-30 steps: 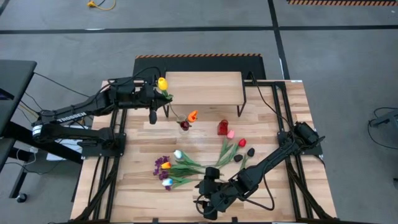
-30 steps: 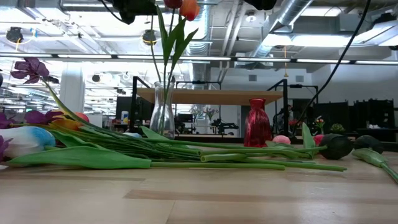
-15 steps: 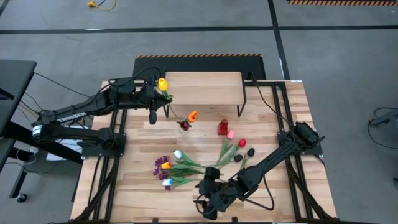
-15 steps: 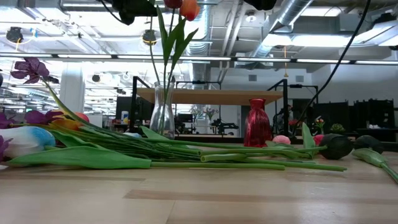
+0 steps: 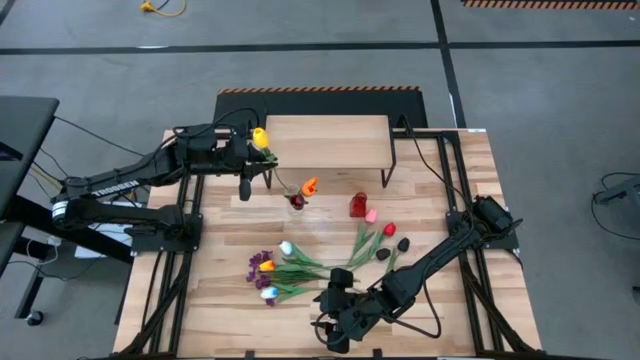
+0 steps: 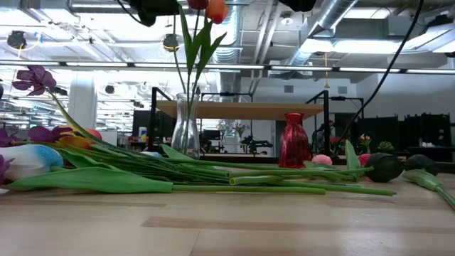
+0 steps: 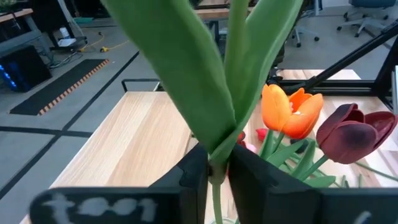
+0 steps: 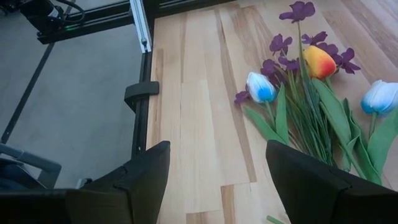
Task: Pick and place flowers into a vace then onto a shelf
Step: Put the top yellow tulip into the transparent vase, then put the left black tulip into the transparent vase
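Observation:
My left gripper [image 5: 252, 162] hangs near the shelf's [image 5: 325, 143] left end, shut on a yellow tulip [image 5: 260, 137]. The tulip's stem slants down toward a clear vase [image 5: 297, 201]. That vase [image 6: 186, 128] holds an orange tulip [image 7: 287, 112] and a dark red tulip [image 7: 348, 134]. A red vase [image 5: 358, 205] stands to its right. More flowers [image 5: 285, 270] lie flat on the table. My right gripper [image 8: 217, 180] is open above the near tabletop beside them, with nothing between its fingers. My left gripper pinches the yellow tulip's green stem [image 7: 217, 176] between its two fingers, just below where the leaves branch off. The fingers come nearly level from the table's left and lie across the stem. The tulip is lifted clear of the table and tilted, its head above the fingers.
A second group of tulips [image 5: 380, 238] lies near the red vase. Purple sprigs and blue-white heads [image 8: 260, 87] lie in front of my right gripper. The table's near-left edge rail [image 8: 142, 37] is close by. The shelf stands at the far middle on thin black legs.

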{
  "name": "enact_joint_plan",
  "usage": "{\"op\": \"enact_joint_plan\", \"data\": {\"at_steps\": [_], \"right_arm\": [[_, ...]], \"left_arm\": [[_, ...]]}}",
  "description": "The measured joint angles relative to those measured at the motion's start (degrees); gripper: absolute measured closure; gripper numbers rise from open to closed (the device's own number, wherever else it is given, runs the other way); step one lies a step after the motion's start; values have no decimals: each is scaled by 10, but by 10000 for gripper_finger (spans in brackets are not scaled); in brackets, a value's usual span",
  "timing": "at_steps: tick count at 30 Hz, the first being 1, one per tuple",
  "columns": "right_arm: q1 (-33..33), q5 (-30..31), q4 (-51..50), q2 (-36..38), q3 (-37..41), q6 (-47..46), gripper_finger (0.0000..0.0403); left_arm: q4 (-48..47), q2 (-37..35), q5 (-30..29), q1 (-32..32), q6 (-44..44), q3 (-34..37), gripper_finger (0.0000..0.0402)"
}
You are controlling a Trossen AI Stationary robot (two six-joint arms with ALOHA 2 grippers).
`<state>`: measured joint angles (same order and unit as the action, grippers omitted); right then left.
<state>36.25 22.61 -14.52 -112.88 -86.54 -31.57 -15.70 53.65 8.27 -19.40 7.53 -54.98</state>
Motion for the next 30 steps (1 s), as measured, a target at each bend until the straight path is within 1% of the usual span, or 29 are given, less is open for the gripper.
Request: {"op": "enact_joint_plan", "data": {"at_steps": [8, 13, 20, 25, 27, 30], "right_arm": [[0, 0, 0, 0, 0, 0, 143], [0, 0, 0, 0, 0, 0, 143], [0, 0, 0, 0, 0, 0, 143], [0, 0, 0, 0, 0, 0, 143], [0, 0, 0, 0, 0, 0, 143], [0, 0, 0, 0, 0, 0, 143]], "left_arm": [[-10, 0, 0, 0, -3, 0, 279], [-39, 0, 0, 0, -3, 0, 253], [-56, 0, -17, 0, -3, 0, 239], [-71, 0, -36, 0, -35, 0, 239], [-91, -1, -36, 0, -36, -3, 239], [-129, -1, -41, 0, -41, -27, 239]]}}
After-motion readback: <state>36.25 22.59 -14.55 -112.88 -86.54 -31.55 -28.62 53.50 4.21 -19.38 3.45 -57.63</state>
